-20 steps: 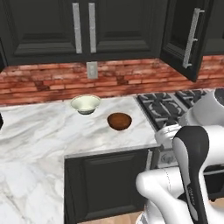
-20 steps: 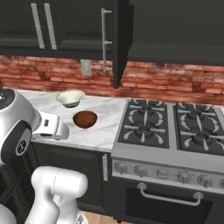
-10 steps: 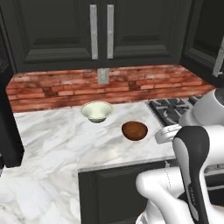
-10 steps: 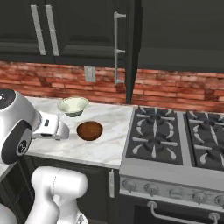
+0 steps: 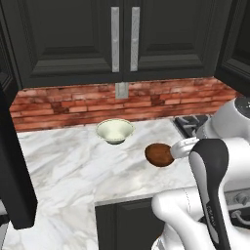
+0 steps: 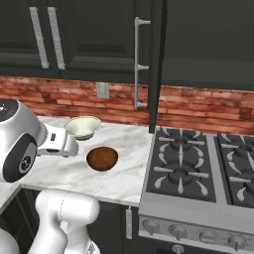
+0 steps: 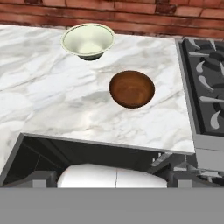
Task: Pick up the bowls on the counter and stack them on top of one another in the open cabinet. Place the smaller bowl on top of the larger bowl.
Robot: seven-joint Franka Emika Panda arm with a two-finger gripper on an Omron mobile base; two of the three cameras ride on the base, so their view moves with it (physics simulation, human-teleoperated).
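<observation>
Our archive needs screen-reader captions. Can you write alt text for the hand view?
Two bowls sit apart on a white marble counter: a small brown bowl nearer the camera, a wider cream bowl behind it by the brick wall. A gas stove borders the counter's right edge.

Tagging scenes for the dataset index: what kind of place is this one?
A rendered home kitchen, by the look of it. A gas stove sits beside a white marble counter, with black wall cabinets above a red brick backsplash. Two bowls, cream and brown, rest on the counter.
</observation>
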